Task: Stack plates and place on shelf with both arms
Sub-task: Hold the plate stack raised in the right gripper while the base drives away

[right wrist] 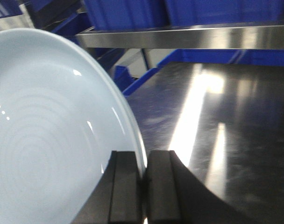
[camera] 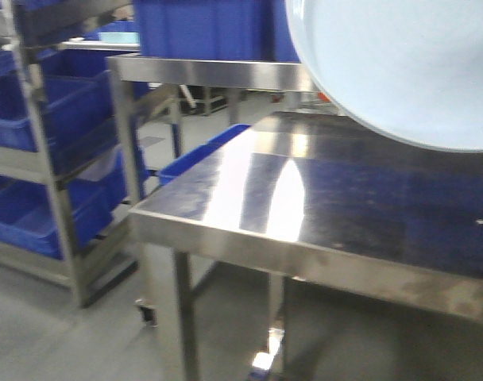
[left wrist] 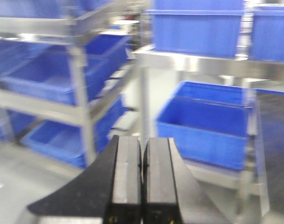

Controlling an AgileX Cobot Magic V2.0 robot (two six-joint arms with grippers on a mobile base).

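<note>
A large pale bluish-white plate (right wrist: 44,135) fills the left of the right wrist view, held on edge above the steel table. My right gripper (right wrist: 145,161) is shut on its rim, one finger on each face. The same plate (camera: 400,63) hangs at the top right of the front view, over the table (camera: 321,198). My left gripper (left wrist: 143,149) is shut with nothing between its fingers, up in the air and facing racks of blue bins. Only one plate shows. The shelf (camera: 218,73) runs above the table's far side.
Blue bins (camera: 202,28) stand on the steel shelf. A metal rack (camera: 51,143) with blue bins stands to the left, and another blue bin (left wrist: 202,126) sits lower behind the table. The table's front left corner (camera: 142,218) is near.
</note>
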